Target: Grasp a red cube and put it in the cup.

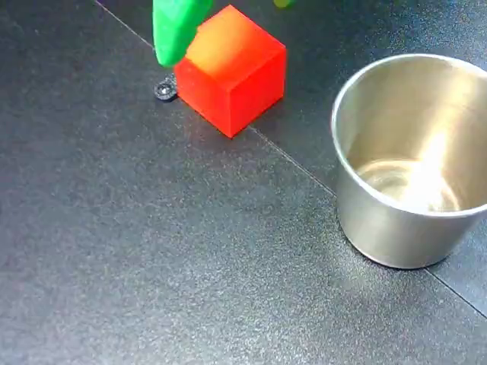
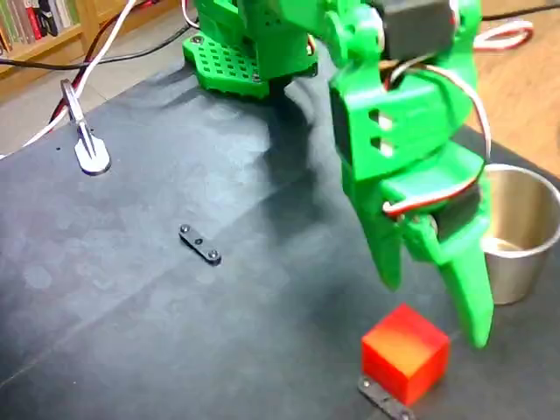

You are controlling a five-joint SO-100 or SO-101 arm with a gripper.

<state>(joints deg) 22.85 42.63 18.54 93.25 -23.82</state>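
Two fixed views cover a dark, matte black tabletop [image 1: 152, 251] with a thin seam running diagonally across it. A bright red, sharp-edged cube [image 1: 232, 72] with an orange-lit top face rests flat on that surface, also seen in the other fixed view [image 2: 405, 352]. A round, shiny stainless-steel cup [image 1: 415, 160] stands upright well to the right of the cube in the close fixed view, its reflective inside holding nothing; in the wider fixed view the cup [image 2: 518, 232] sits behind and to the right of the cube, partly hidden by the arm.

A green plastic two-finger gripper [image 2: 437, 306] hangs over the cube with its jaws spread apart and nothing between them, the fingertips pointing down. In the close view one green fingertip [image 1: 175, 30] sits at the cube's upper left corner; whether it touches is unclear. A small black metal link plate [image 2: 200, 244] lies apart on the table, and another small black piece [image 2: 385, 398] lies just beside the cube's base.
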